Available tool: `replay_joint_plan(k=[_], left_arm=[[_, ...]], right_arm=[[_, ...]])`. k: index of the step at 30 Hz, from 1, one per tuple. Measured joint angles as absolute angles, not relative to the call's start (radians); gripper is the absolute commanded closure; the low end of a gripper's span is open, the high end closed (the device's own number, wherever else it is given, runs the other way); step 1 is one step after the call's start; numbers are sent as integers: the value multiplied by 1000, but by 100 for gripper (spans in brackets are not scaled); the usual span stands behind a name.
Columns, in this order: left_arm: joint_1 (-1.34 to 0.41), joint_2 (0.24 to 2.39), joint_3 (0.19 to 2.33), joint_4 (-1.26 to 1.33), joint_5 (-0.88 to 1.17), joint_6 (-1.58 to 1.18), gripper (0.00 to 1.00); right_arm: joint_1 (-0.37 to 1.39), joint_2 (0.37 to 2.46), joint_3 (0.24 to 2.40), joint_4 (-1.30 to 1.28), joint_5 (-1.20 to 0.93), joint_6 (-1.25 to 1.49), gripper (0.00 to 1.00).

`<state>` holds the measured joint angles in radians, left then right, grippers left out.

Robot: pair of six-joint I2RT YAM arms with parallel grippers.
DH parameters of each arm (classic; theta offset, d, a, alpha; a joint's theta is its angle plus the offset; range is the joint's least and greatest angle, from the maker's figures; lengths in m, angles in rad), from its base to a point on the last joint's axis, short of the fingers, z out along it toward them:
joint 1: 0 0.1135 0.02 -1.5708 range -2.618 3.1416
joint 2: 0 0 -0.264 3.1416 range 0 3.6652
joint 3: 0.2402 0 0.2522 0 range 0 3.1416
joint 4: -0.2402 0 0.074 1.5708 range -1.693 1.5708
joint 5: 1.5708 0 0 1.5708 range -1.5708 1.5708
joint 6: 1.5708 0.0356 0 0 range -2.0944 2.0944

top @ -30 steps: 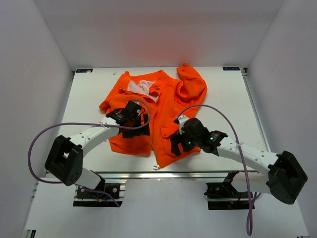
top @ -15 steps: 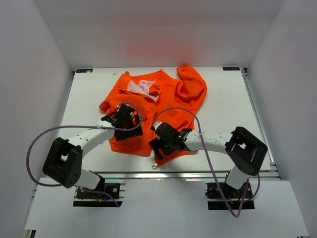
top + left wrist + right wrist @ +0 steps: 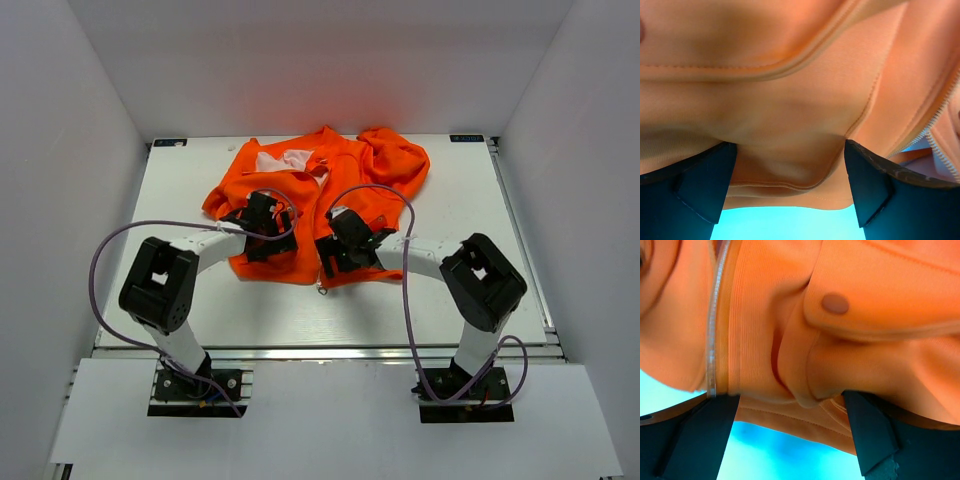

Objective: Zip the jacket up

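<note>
Jacket (image 3: pixel 330 190) lies crumpled on the desk (image 3: pixel 450 280), hem bunched between the fingers of each claw: left claw (image 3: pixel 790 145) spread wide, right claw (image 3: pixel 791 395) spread wide too, zipper teeth (image 3: pixel 714 330) just beside one finger.

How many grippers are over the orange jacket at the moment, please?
2. The left gripper is over the jacket's left half near its bottom edge; the right gripper is over the right half, beside the zipper. Both stand open, with fabric between their fingers.

white table (image 3: pixel 470 210), orange jacket (image 3: pixel 390 165) rumpled on it
</note>
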<state>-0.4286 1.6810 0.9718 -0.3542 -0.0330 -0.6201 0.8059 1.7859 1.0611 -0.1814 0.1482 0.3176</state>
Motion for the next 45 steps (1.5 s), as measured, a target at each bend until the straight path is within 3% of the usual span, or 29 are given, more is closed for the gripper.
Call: replay_joint_plan(k=[7, 14, 24, 30, 45], left_arm=[[-427, 1674, 995, -343, -27, -584, 2], [-427, 1412, 890, -394, -53, -603, 2], [-427, 1232, 785, -478, -68, -648, 2], [-427, 1213, 775, -495, -70, -657, 2], [-426, 1213, 769, -494, -61, -663, 2]], right_arm=[[806, 1674, 1036, -219, 164, 255, 11], [843, 1456, 962, -216, 162, 273, 11], [934, 1596, 953, -273, 164, 282, 24], [935, 1689, 965, -283, 163, 284, 24], [982, 1696, 987, -297, 210, 346, 22]])
